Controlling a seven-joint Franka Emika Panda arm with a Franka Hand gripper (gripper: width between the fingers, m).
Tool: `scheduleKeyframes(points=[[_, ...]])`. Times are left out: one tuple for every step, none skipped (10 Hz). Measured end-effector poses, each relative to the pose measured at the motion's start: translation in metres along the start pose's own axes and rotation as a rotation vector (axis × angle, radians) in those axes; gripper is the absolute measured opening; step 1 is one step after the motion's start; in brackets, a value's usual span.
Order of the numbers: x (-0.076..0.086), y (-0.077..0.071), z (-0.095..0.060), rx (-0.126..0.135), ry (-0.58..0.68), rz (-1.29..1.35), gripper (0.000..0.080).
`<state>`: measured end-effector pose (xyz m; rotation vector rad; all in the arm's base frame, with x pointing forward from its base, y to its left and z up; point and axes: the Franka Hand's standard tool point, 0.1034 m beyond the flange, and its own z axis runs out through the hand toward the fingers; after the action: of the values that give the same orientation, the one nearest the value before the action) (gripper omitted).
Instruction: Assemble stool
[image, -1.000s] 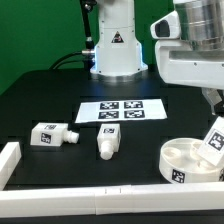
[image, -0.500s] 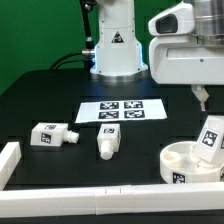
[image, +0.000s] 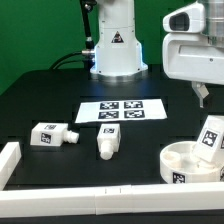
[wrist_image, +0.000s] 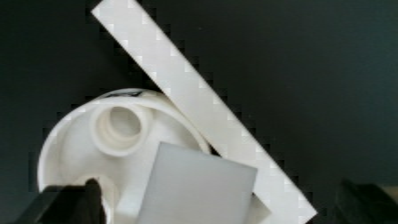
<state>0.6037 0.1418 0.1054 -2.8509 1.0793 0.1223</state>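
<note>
The round white seat disc (image: 186, 160) lies at the exterior view's right, and one tagged leg (image: 211, 136) stands in it, leaning a little. Two more legs lie on the black table: one (image: 50, 133) at the exterior view's left, one (image: 108, 143) near the middle. My gripper (image: 203, 95) hangs above the standing leg, clear of it and open. In the wrist view the dark fingertips (wrist_image: 71, 203) show far apart at the frame's corners, with the leg's flat end (wrist_image: 199, 188) and the seat disc (wrist_image: 103, 135) below my gripper (wrist_image: 214, 208).
The marker board (image: 120, 110) lies in front of the robot base (image: 115, 55). White border rails run along the exterior view's left (image: 8, 162) and the front edge (image: 100, 190). A rail (wrist_image: 169, 65) also crosses the wrist view beside the seat.
The jaws have opened, and the leg stays standing in the seat. The gripper has shifted slightly at about the same height.
</note>
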Motion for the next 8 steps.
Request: scheduleKeyframes(points=[[0.000,0.000,0.000,0.000,0.000,-0.001,0.0648],[-0.001,0.000,0.000,-0.001,-0.001,-0.001,0.0649],[-0.001,0.000,0.001,-0.001,-0.001,-0.001,0.0649],[0.000,0.001,0.001,-0.002,-0.001,0.000,0.0649],[0.002,0.004,0.005,-0.011,0.015,0.036,0.0649],[0.006,0.005,0.008,-0.021,0.024,0.026,0.0649],[0.011,0.005,0.006,-0.025,0.033,-0.012,0.0649],[0.009,0.005,0.007,-0.020,0.029,-0.005,0.0649]])
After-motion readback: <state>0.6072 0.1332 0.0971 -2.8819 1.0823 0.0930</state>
